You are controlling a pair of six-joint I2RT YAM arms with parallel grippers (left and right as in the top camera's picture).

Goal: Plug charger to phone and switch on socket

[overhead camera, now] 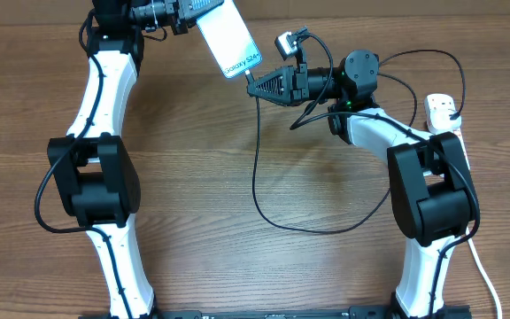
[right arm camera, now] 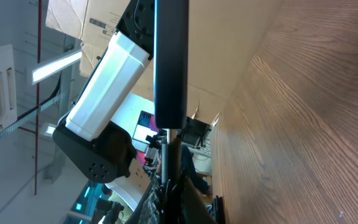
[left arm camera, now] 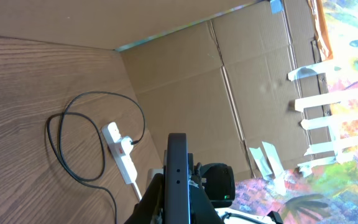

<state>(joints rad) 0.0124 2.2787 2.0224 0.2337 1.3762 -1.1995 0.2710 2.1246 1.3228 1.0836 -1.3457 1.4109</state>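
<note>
The phone [overhead camera: 228, 40] glows light blue-white, held tilted above the table's far edge, its "Galaxy" end pointing right and down. My left gripper [overhead camera: 195, 14] is shut on its upper end; the left wrist view shows its black edge [left arm camera: 178, 177] between my fingers [left arm camera: 151, 202]. My right gripper [overhead camera: 257, 86] is shut on the charger's connector. The connector tip [right arm camera: 164, 138] meets the phone's lower end [right arm camera: 169, 68]; how deep it sits I cannot tell. The black cable [overhead camera: 257, 168] hangs down, loops over the table and runs to the socket [overhead camera: 442, 110] at the right, where its plug [left arm camera: 128, 142] sits.
The white power strip [left arm camera: 120, 155] lies by a cardboard wall [left arm camera: 229, 81] at the table's back right, partly hidden overhead by my right arm [overhead camera: 432, 177]. Its white cord [overhead camera: 483, 270] trails to the front right. The charger's loop [overhead camera: 326, 229] lies mid-table.
</note>
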